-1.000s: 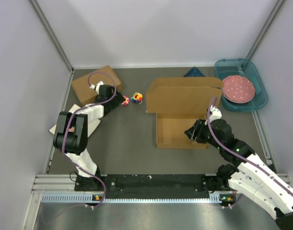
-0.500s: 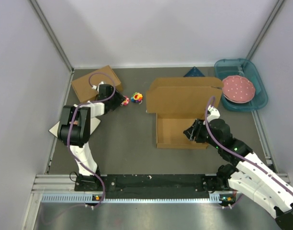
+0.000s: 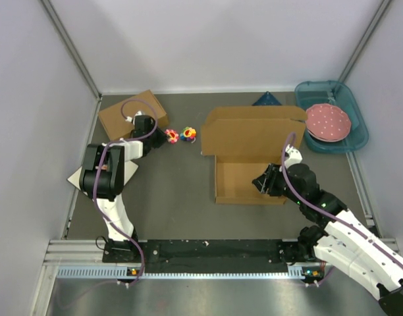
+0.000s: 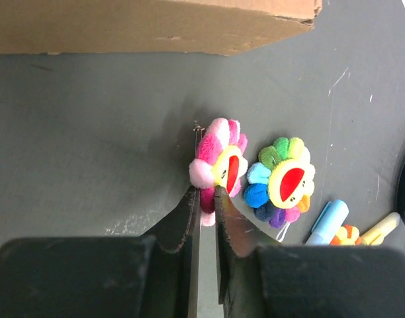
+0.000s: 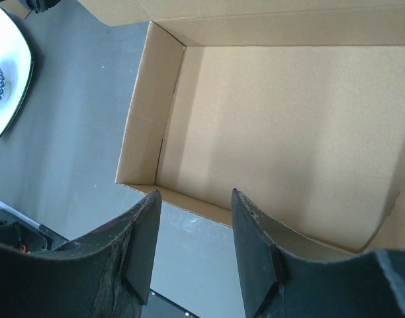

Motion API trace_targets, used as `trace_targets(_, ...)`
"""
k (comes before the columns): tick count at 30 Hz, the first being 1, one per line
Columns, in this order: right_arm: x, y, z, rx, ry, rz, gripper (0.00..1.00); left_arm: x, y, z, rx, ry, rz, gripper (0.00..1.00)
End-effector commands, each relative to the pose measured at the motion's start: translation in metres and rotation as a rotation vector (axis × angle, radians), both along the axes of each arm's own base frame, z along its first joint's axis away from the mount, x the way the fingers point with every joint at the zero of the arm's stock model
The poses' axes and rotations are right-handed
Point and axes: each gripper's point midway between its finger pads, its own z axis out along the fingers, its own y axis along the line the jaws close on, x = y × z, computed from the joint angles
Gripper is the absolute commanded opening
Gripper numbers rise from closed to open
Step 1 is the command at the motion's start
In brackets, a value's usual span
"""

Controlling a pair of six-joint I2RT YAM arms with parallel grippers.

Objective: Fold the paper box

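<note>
Paper box (image 3: 249, 155) of plain brown cardboard sits right of centre on the dark grey table (image 3: 175, 197). Its shallow rectangular tray lies open toward the camera, and its wide lid flap stands up along the far edge. The right wrist view looks down into the bare tray (image 5: 275, 132), with its low walls folded upright.

The right gripper (image 3: 263, 184) is at the tray's near right corner. Its two black fingers (image 5: 144, 245) are spread well apart with nothing between them. I cannot tell whether they touch the cardboard.

The left gripper (image 3: 162, 137) reaches to the far left part of the table. In its wrist view the fingers (image 4: 189, 212) are almost together, pinching the lower edge of a pink plush flower (image 4: 219, 159). A rainbow plush flower (image 4: 282, 179) lies just beside the pink one, touching it. A few coloured markers (image 4: 328, 222) lie near the flowers at the edge of that view.

A deeper brown cardboard box (image 3: 131, 113) stands just behind the left gripper. A teal tray (image 3: 333, 87) in the far right corner holds a pink dotted plate (image 3: 328, 122). A small blue triangular object (image 3: 267, 100) lies behind the lid flap
</note>
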Motion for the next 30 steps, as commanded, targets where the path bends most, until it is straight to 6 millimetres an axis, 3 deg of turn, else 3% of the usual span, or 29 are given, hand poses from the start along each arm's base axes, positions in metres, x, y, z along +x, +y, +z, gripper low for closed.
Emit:
trace_targets(1, 0.003, 0.006, 0.009, 0.03, -0.042, 0.01, 0.47, 0.004, 0.001, 0.014, -0.013, -0.057, -0.013, 0.06)
trace_targets(2, 0.003, 0.006, 0.009, 0.033, -0.042, 0.011, 0.47, 0.002, 0.0, 0.017, -0.022, -0.065, -0.014, 0.0)
trace_targets(3, 0.003, 0.006, 0.009, 0.033, -0.043, 0.011, 0.47, -0.004, -0.002, 0.017, -0.034, -0.065, -0.027, 0.0)
trace_targets(6, 0.005, 0.006, 0.012, 0.034, -0.055, 0.011, 0.47, -0.014, -0.008, 0.042, -0.077, -0.105, -0.057, 0.0)
trace_targets(7, 0.006, 0.006, 0.014, 0.032, -0.06, 0.009, 0.47, -0.017, -0.008, 0.066, -0.084, -0.156, -0.062, 0.0)
trace_targets(8, 0.006, 0.006, 0.015, 0.029, -0.063, 0.008, 0.46, -0.023, -0.01, 0.076, -0.098, -0.17, -0.065, 0.0)
trace_targets(9, 0.007, 0.005, 0.017, 0.025, -0.067, 0.007, 0.46, -0.035, -0.011, 0.078, -0.11, -0.167, -0.064, 0.0)
trace_targets(10, 0.008, 0.005, 0.022, 0.029, -0.075, 0.007, 0.46, -0.045, -0.011, 0.112, -0.129, -0.242, -0.065, 0.0)
trace_targets(11, 0.008, 0.005, 0.025, 0.029, -0.083, 0.005, 0.46, -0.054, -0.013, 0.127, -0.158, -0.274, -0.052, 0.0)
trace_targets(12, 0.009, 0.005, 0.026, 0.025, -0.085, 0.004, 0.46, -0.072, -0.014, 0.123, -0.167, -0.274, -0.045, 0.0)
trace_targets(13, 0.01, 0.005, 0.033, 0.031, -0.096, 0.004, 0.46, -0.087, -0.013, 0.161, -0.173, -0.38, -0.032, 0.0)
trace_targets(15, 0.013, 0.007, 0.045, 0.032, -0.115, 0.011, 0.46, -0.122, -0.027, 0.186, -0.185, -0.434, -0.068, 0.0)
trace_targets(16, 0.014, 0.008, 0.051, 0.032, -0.121, 0.014, 0.46, -0.133, -0.03, 0.193, -0.186, -0.445, -0.08, 0.0)
trace_targets(17, 0.013, 0.007, 0.052, 0.013, -0.117, 0.021, 0.46, -0.15, -0.047, 0.194, -0.199, -0.445, -0.134, 0.0)
trace_targets(18, 0.015, 0.008, 0.063, 0.018, -0.131, 0.02, 0.46, -0.17, -0.052, 0.212, -0.217, -0.491, -0.159, 0.0)
trace_targets(20, 0.014, 0.004, 0.069, -0.005, -0.133, 0.022, 0.46, -0.201, -0.078, 0.213, -0.244, -0.493, -0.239, 0.0)
trace_targets(22, 0.013, 0.001, 0.087, 0.001, -0.164, 0.015, 0.46, -0.23, -0.094, 0.22, -0.298, -0.507, -0.3, 0.0)
trace_targets(26, 0.006, -0.013, 0.112, -0.008, -0.217, -0.009, 0.46, -0.287, -0.146, 0.208, -0.389, -0.449, -0.503, 0.0)
trace_targets(29, 0.0, -0.025, 0.127, -0.011, -0.256, -0.037, 0.47, -0.308, -0.181, 0.205, -0.389, -0.445, -0.61, 0.0)
trace_targets(30, 0.0, -0.028, 0.132, -0.011, -0.266, -0.049, 0.47, -0.31, -0.198, 0.189, -0.359, -0.4, -0.662, 0.0)
